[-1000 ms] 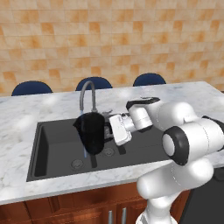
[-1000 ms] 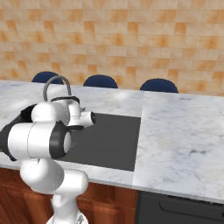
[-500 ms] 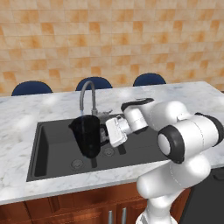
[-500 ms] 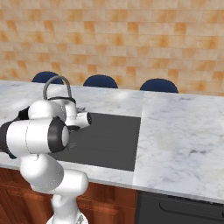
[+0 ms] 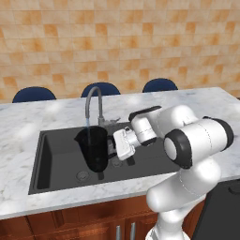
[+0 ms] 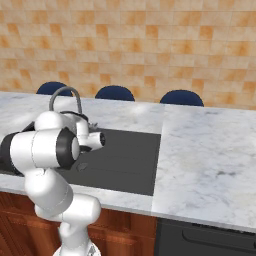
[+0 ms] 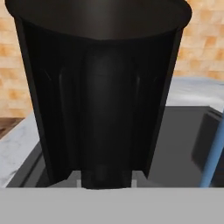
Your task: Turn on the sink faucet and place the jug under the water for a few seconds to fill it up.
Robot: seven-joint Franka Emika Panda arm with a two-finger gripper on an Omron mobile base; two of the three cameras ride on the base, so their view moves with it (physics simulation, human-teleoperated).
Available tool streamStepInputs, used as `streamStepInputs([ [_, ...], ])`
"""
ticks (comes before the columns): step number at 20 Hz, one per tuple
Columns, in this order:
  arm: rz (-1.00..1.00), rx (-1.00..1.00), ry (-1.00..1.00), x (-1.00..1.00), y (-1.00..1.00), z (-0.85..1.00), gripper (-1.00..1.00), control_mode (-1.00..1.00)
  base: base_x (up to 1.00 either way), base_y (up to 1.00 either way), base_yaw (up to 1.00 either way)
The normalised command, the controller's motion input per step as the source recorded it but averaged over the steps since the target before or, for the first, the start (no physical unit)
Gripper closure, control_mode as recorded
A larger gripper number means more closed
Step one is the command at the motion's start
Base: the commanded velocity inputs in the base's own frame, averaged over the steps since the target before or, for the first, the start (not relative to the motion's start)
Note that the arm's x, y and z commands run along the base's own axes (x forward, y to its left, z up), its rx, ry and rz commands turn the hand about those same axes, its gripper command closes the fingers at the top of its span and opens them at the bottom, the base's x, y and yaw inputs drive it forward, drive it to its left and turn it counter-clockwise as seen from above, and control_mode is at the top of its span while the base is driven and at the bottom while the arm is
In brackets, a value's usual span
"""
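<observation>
Black jug (image 5: 96,148), upright, held above the dark grey sink (image 5: 56,166) by the claw (image 5: 111,146), which is clamped on the handle on the jug's right side. Grey gooseneck faucet (image 5: 90,101) arches over the jug; a thin blue stream of water (image 5: 87,123) drops from the spout at the jug's rim. In the hand view the jug (image 7: 100,87) looms close, with the water (image 7: 214,157) slanting beside it. White marble tabletop (image 5: 23,126) surrounds the sink.
</observation>
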Motion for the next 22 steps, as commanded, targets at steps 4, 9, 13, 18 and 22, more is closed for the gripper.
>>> streamStepInputs([
  [4, -0.04, 0.00, 0.02, 0.00, 0.00, -0.30, 1.00, -1.00, 0.00, 0.00, 0.00],
  [9, -0.07, 0.00, 0.07, 0.00, 0.00, -0.17, 1.00, -1.00, 0.00, 0.00, 0.00],
  [13, -0.12, 0.00, 0.12, 0.02, 0.00, -0.03, 1.00, -1.00, 0.00, 0.00, 0.00],
  [18, -0.14, 0.00, 0.11, 0.11, 0.00, -0.01, 1.00, -1.00, 0.00, 0.00, 0.00],
  [22, -0.14, 0.00, 0.10, 0.14, 0.03, -0.02, 1.00, -1.00, 0.00, 0.00, 0.00],
])
